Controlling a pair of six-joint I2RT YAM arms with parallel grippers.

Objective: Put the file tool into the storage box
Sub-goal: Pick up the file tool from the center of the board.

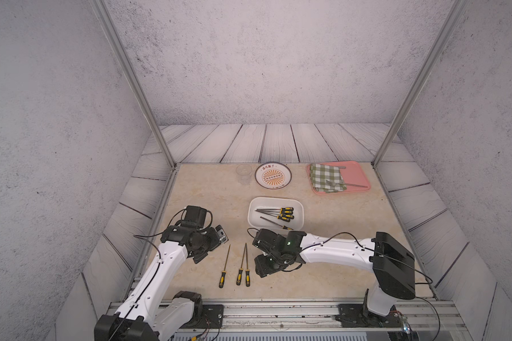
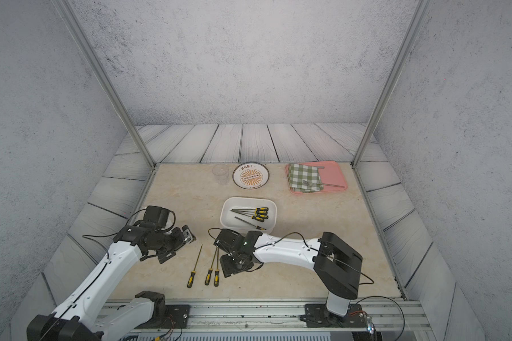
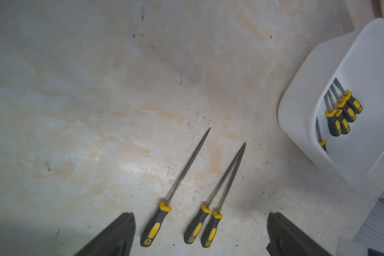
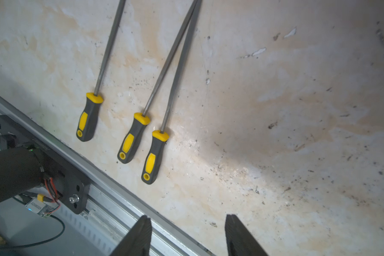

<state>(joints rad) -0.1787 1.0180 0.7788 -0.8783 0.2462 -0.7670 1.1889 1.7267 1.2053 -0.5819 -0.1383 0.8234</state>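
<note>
Three file tools with black-and-yellow handles lie on the beige table near its front: one alone [image 1: 224, 267] and two [image 1: 244, 264] whose tips meet. In both top views the white storage box [image 1: 256, 220] [image 2: 228, 220] sits behind them, with several more files [image 1: 281, 214] inside. My left gripper [image 3: 201, 213] hovers left of the loose files, open, their handles showing between its fingers. To their right is my right gripper [image 4: 188, 216], open and empty above bare table by the front rail. The nearest file [image 4: 155, 155] lies beside it.
Along the table's back stand a clear glass [image 1: 244, 173], a round patterned plate [image 1: 273, 176] and a pink tray [image 1: 358, 171] holding a green checked cloth and a fork. A metal rail [image 1: 278, 310] runs along the front edge. Frame posts stand at both back corners.
</note>
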